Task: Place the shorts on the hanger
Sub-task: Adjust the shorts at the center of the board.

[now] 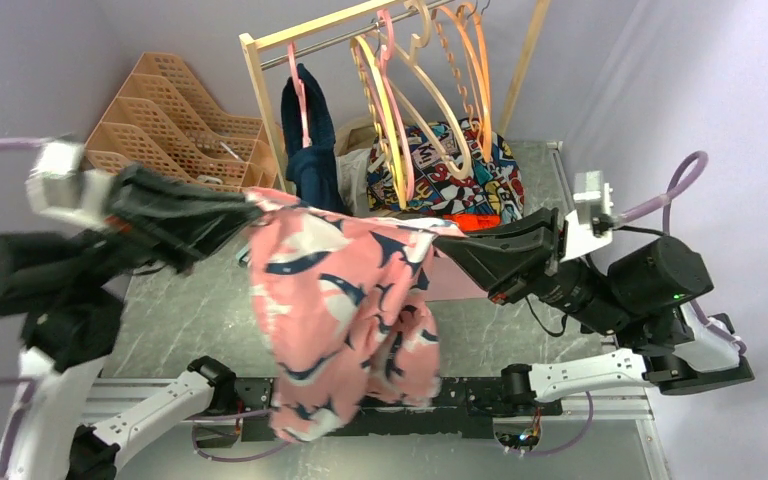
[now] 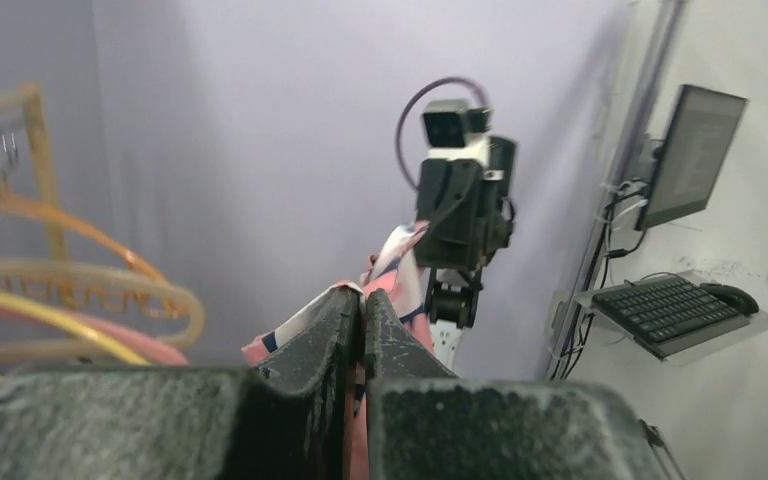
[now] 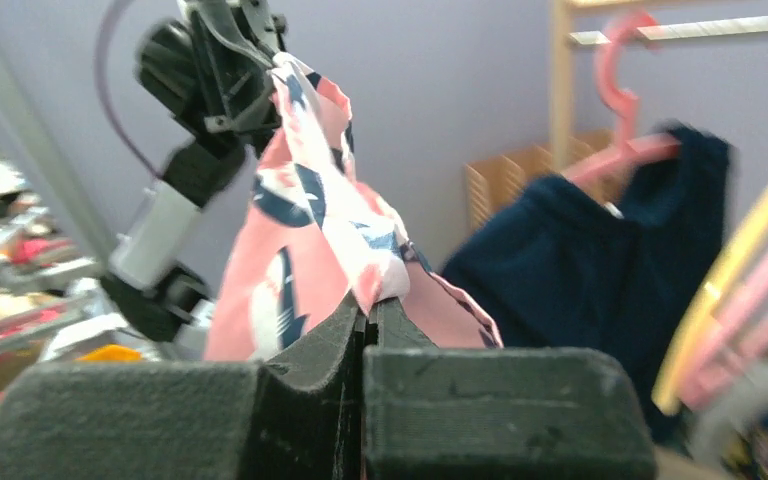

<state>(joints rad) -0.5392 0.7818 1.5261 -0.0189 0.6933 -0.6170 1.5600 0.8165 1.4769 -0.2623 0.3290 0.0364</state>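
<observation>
The salmon-pink shorts (image 1: pixel 330 290) with navy and white blotches hang in the air, stretched between my two grippers above the table. My left gripper (image 1: pixel 248 208) is shut on their upper left edge. In the left wrist view the fabric (image 2: pixel 392 268) shows past the pressed-together jaws (image 2: pixel 363 300). My right gripper (image 1: pixel 442 240) is shut on the upper right edge. In the right wrist view the cloth (image 3: pixel 310 220) rises from its jaws (image 3: pixel 368 305). The pale yellow hanger (image 1: pixel 378 100) hangs on the rack behind the shorts and shows at the right edge of the right wrist view (image 3: pixel 730 265).
A wooden rack (image 1: pixel 260 90) with a metal rod stands at the back. It carries a navy garment (image 1: pixel 310 150) on a pink hanger, and orange and beige hangers (image 1: pixel 465 70). Cartoon-print cloth (image 1: pixel 460 170) lies under them. A beige slotted crate (image 1: pixel 170 120) sits back left.
</observation>
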